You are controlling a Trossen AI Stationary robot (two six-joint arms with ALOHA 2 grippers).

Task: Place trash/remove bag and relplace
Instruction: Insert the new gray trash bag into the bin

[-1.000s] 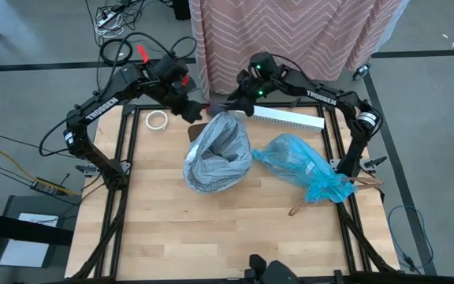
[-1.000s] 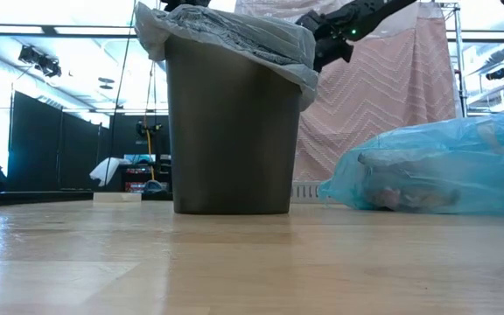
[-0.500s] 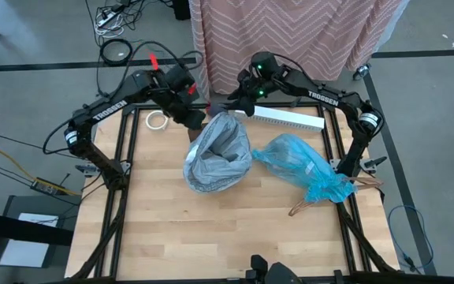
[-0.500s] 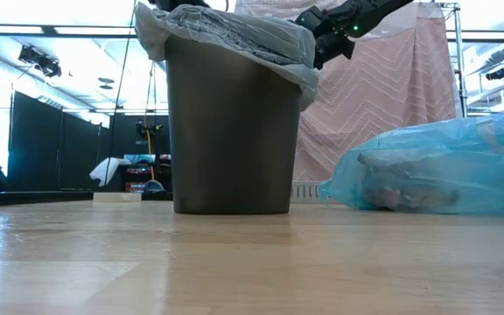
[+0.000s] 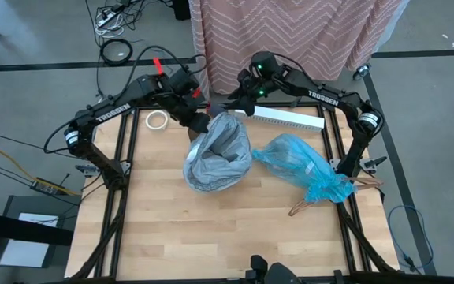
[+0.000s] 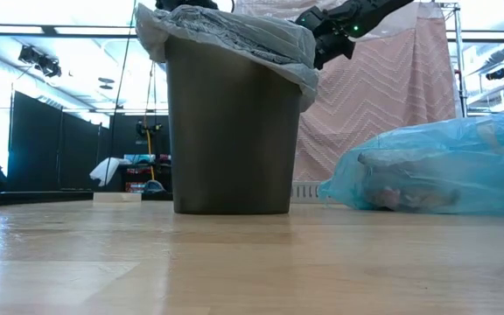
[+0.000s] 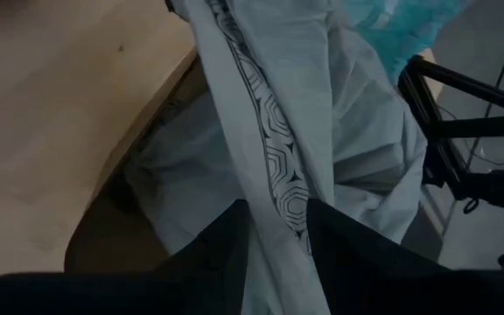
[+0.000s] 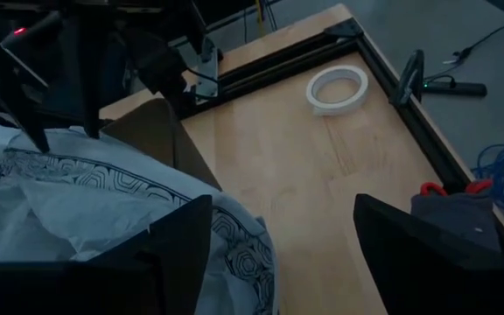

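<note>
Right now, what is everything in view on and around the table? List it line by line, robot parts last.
bin: one, dark, table middle.
grey bag: one, pale grey, lining the bin, draped over its rim.
blue bag: one, bright blue, filled, lying right of the bin.
tape roll: one, white, far left corner of the table.
table: one, light wood.
curtain: one, pink zigzag, behind the table.
left gripper: part open at the grey bag's edge at the bin's far-left rim.
right gripper: open, above the bin's far rim.
</note>
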